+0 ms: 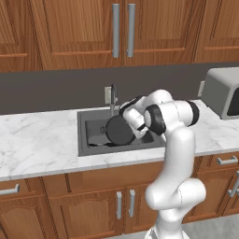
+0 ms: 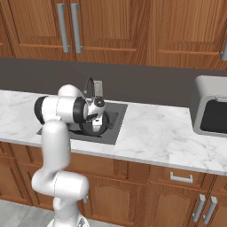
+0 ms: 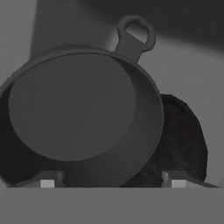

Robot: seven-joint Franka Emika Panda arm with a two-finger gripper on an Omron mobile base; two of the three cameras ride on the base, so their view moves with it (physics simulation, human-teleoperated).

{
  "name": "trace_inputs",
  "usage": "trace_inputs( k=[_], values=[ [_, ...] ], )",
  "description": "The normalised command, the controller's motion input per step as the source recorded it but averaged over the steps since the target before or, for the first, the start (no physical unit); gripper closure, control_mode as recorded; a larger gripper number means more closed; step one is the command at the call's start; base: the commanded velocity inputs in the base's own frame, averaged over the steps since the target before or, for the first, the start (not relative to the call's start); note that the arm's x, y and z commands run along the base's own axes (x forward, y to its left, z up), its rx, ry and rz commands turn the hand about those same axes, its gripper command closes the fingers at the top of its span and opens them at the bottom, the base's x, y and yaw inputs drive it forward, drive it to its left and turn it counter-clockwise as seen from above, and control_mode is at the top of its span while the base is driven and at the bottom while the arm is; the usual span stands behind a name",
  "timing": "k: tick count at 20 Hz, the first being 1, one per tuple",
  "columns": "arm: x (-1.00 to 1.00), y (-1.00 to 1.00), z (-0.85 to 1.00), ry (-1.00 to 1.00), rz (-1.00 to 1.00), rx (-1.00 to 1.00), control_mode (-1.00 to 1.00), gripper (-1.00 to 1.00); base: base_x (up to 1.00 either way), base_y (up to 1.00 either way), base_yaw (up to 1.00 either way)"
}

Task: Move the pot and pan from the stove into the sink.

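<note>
Over the sink we hang with the pincer low above the basin, and the pot sits right under it, tilted so that we look into its mouth. Its loop handle points away from us. Beneath and beside the pot lies the pan, a dark round patch on the sink floor, so both task things look to be in the basin already.

We cannot tell whether the pincer is gripping the pot's near rim or has let go: the two fingertips stand apart at either side of that rim, and the contact itself is hidden.

Our main worry is the pot's lean. If it is resting partly on the pan, we judge that pulling away roughly could knock it over or make it slide. If we are holding on, lifting would drag it back out.

The faucet stands just behind the wrist in the left base view, and a careless rise could clip it. A toaster oven sits well apart on the marble surface, out of our way. Wooden cabinets hang above.
</note>
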Motion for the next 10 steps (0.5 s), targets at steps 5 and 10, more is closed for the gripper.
trace_inputs(
  k=[5, 10],
  values=[
    [-0.34, 0.11, 0.95, 0.0, 0.01, 0.03, -1.0, -1.0, 0.0, 0.0, 0.0],
    [-0.58, 0.19, 0.77, 0.0, 0.08, 0.0, -1.0, -1.0, 0.0, 0.0, 0.0]
  ],
)
